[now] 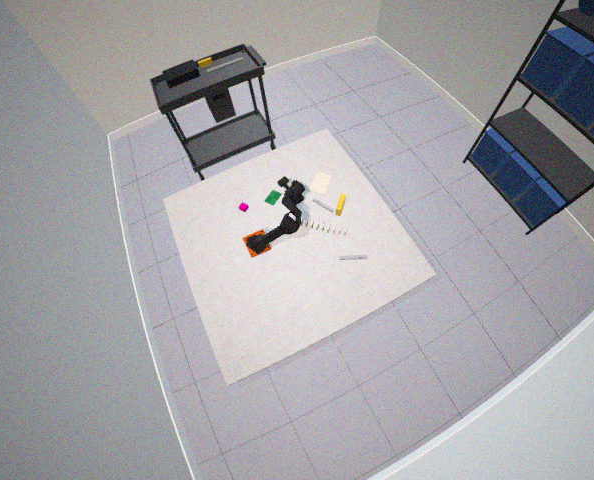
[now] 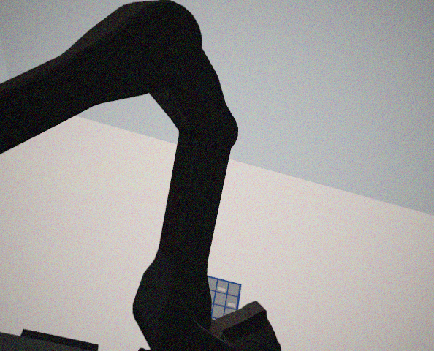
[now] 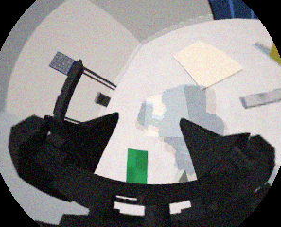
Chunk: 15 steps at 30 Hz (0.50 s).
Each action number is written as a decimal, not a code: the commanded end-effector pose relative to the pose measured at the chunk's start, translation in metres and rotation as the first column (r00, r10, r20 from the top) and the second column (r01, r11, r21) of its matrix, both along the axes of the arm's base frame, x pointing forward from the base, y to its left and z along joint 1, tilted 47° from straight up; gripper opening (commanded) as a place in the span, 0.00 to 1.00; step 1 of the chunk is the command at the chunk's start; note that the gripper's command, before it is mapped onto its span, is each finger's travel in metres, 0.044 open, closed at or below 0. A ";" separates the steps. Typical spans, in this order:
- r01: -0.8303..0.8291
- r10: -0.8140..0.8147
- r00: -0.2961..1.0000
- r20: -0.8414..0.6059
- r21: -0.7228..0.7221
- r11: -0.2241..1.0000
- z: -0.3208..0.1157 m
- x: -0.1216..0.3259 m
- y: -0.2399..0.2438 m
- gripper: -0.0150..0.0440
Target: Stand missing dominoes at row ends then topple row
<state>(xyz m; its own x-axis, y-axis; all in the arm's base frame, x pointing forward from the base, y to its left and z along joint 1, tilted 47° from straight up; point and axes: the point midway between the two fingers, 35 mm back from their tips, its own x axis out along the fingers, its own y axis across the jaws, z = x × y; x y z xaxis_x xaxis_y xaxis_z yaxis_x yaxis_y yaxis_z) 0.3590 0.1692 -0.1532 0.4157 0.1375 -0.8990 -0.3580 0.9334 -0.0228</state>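
The row of small, pale standing dominoes [image 1: 329, 228] runs to the right of the arm in the top view, and its left end is close to the arm. My gripper [image 3: 150, 117] is open, with nothing between its fingers. The wrist view looks down past the fingertips at the pale mat, a grey shadow and a cream patch [image 3: 155, 100] partly in that shadow. The gripper is above the mat, between the green card [image 1: 272, 197] [image 3: 137, 165] and the beige sheet [image 1: 320, 182] [image 3: 207, 63]. I cannot make out any loose domino. The exterior view shows mostly the arm, not the fingers.
A yellow block [image 1: 340, 204] and a grey bar [image 1: 323, 205] [image 3: 265, 97] lie behind the row. Another grey bar [image 1: 353, 257] lies in front. A magenta cube [image 1: 243, 207] lies left of the green card. A cart [image 1: 225, 77] and shelving [image 1: 543, 149] stand beyond the mat.
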 end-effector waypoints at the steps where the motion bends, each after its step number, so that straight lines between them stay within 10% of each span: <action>1: 0.163 -0.167 0.982 -0.090 -0.045 0.986 -0.001 0.003 0.009 1.00; 8: 0.529 -0.572 0.809 -0.138 -0.252 0.810 0.014 -0.013 0.020 1.00; 15: 0.812 -0.852 0.506 0.139 -0.411 0.415 0.047 -0.041 0.013 1.00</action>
<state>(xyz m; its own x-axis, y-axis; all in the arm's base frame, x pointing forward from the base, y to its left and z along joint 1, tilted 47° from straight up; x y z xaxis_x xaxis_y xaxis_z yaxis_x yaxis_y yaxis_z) 0.3423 0.1800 -0.1448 0.1849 -0.1956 -0.9631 0.1436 0.9748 -0.1704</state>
